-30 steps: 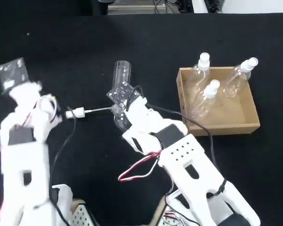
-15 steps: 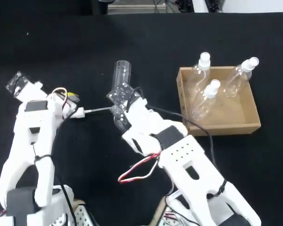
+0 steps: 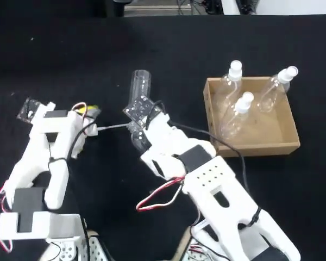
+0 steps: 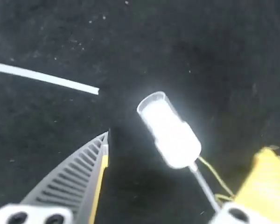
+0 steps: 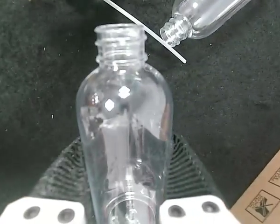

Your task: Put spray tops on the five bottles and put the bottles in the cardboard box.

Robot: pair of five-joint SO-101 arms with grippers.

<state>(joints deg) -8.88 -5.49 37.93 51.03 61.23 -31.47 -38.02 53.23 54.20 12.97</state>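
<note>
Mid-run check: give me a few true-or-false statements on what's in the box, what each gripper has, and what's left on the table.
1. Three capped bottles are in the cardboard box. True.
2. The bottle in the right gripper is already capped. False: its neck is open.
3. The left gripper is shut on the spray top. False: it is open, with the spray top between its fingers.
4. Another uncapped bottle lies on the table outside the box. True.
</note>
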